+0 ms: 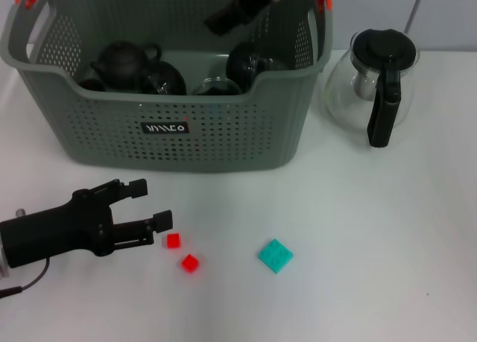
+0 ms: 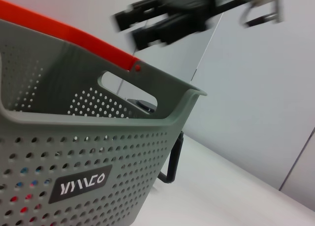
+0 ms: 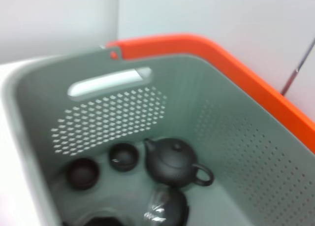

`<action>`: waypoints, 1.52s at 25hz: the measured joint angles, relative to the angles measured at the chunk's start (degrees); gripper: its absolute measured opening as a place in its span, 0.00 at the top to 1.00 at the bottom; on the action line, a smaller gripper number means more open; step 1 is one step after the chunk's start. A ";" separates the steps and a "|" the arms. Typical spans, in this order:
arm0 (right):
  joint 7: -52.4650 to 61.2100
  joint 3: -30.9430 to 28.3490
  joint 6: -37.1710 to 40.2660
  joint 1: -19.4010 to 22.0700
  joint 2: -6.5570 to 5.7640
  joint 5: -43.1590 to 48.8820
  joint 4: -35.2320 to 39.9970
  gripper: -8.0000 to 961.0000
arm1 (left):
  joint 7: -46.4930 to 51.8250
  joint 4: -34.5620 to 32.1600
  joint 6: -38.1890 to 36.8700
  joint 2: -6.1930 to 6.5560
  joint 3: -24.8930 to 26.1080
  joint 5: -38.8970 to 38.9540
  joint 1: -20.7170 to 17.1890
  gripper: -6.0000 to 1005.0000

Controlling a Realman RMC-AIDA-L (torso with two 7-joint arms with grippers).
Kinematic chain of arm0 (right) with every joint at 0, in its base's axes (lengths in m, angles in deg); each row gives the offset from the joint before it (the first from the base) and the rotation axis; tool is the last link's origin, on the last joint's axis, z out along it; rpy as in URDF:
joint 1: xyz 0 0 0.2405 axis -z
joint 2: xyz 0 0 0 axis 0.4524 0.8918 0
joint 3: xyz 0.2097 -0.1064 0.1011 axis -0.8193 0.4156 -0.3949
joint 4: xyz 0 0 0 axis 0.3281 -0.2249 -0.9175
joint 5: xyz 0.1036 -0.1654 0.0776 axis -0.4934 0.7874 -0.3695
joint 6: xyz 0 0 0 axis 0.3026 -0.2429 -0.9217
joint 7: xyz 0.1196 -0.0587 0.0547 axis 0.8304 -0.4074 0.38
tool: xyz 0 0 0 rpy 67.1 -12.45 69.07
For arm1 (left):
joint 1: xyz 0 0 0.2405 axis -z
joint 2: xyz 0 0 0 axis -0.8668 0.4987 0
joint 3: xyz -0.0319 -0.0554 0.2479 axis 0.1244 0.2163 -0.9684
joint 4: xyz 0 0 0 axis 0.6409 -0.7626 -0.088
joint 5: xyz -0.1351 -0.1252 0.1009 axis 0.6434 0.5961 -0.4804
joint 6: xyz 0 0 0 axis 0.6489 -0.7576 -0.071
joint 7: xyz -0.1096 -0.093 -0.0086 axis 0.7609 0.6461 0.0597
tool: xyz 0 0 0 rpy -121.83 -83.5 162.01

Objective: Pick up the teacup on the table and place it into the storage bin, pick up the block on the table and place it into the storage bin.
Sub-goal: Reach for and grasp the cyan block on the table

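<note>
The grey perforated storage bin (image 1: 223, 137) with orange-tipped handles stands at the back left; it also shows in the left wrist view (image 2: 98, 152) and the right wrist view (image 3: 123, 108). Inside lie black teapots (image 3: 174, 162) and small dark teacups (image 3: 123, 156). No teacup shows on the table. Two small red blocks (image 1: 173, 241) (image 1: 190, 263) and a teal block (image 1: 275, 255) lie on the white table in front. My left gripper (image 1: 150, 204) is open, low over the table, its lower fingertip just left of the nearer red block. My right gripper (image 1: 223, 18) hovers over the bin, open and empty (image 2: 129, 26).
A glass pot (image 1: 380, 81) with a black lid and handle stands on the table right of the bin. The bin's front wall carries a small black label (image 1: 165, 127). White table surface stretches to the front right.
</note>
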 joint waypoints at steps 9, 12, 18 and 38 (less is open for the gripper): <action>-0.24 -0.67 28.82 9.81 -0.52 -5.90 26.32 0.14 | 0.25 0.00 -0.05 0.00 -0.01 0.00 0.16 0.07; -1.04 -0.56 32.84 12.10 -0.30 -7.26 26.80 0.14 | 0.26 0.01 -0.06 -0.02 -0.01 0.00 0.00 0.07; 0.64 1.00 35.41 14.92 -0.06 -7.03 25.89 0.14 | 0.41 -0.57 0.82 0.03 0.07 0.00 -0.25 0.07; 4.04 21.21 25.17 11.20 0.40 -4.38 6.27 0.14 | 0.47 -0.70 1.00 0.26 0.07 0.00 -0.26 0.07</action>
